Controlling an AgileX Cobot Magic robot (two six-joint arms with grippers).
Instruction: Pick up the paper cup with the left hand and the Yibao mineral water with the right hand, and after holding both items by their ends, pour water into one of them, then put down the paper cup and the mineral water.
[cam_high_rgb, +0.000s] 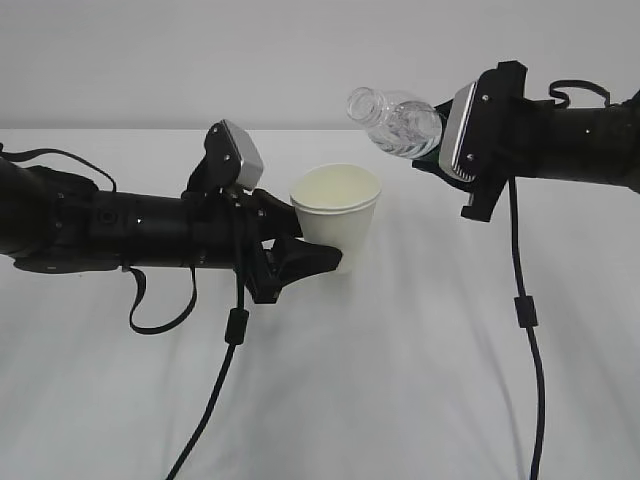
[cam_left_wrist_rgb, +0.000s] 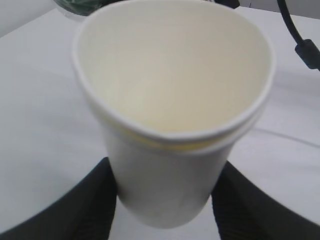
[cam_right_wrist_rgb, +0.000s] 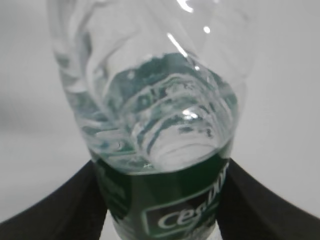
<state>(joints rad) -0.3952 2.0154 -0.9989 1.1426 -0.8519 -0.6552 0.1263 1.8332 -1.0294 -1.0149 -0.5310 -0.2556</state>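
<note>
— Nearest the lens?
— Black cable (cam_high_rgb: 210, 400) hanging from the left arm (cam_high_rgb: 110, 225), trailing down over the white worktop (cam_high_rgb: 400, 380).
— Biggest item after the worktop?
— Left arm, lying roughly level, reaching in from the left edge. Right arm (cam_high_rgb: 570, 135) next, coming in higher from the right edge, with its own cable (cam_high_rgb: 527, 310) dropping to the worktop.
— Left gripper (cam_high_rgb: 315, 255)?
— Fingers (cam_left_wrist_rgb: 85, 205) clamped on the lower part of the paper cup (cam_high_rgb: 336, 215), one on each side. Upright, mouth up, pale cream inside, rim squeezed slightly out of round. The base is clear of the worktop.
— Right gripper (cam_high_rgb: 445, 140)?
— Fingers (cam_right_wrist_rgb: 260, 200) gripping the Yibao mineral water (cam_high_rgb: 397, 122) at the dark green label band. Held in the air, tipped over almost to level, open neck pointing left and a little up, above and just right of the cup's rim. Clear, ribbed, no cap visible.
— Bottle and cup touching?
— Apart.
</note>
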